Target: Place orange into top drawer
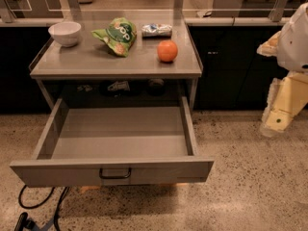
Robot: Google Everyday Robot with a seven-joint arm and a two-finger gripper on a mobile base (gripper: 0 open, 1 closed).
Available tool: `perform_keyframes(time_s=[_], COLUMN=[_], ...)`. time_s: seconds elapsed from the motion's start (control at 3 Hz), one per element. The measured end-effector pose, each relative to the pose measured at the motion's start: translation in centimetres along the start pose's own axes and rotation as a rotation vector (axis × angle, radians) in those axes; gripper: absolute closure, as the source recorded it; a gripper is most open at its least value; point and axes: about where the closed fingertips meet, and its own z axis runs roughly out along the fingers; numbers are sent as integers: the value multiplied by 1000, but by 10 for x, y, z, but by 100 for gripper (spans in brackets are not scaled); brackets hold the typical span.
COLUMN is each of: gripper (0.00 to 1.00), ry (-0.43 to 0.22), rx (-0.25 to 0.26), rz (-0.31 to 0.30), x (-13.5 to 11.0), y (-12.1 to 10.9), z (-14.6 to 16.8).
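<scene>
The orange [167, 50] sits on the grey countertop [86, 61], near its right front corner. The top drawer [115, 170] is pulled fully out below the counter, and its inside is bare; a small black handle [115, 173] sits at the centre of its front panel. My gripper [276, 123] hangs at the right edge of the view, at the end of the cream and white arm [296, 47]. It is off to the right of the drawer, above counter height, well apart from the orange, and holds nothing I can see.
A white bowl [65, 32] stands at the counter's back left. A green snack bag [116, 35] lies mid-counter, with a white and blue packet [157, 30] behind the orange. Dark cabinets stand behind. Black cables [33, 208] lie on the speckled floor at the lower left.
</scene>
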Motion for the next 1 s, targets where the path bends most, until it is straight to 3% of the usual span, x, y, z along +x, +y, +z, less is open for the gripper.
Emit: perform_keyframes(time_s=[0.67, 1.0], gripper=[0, 0], ry=[-35, -139], rx=[-8, -97], rz=[-13, -85], x=[-8, -35], y=[-11, -32], z=[7, 37])
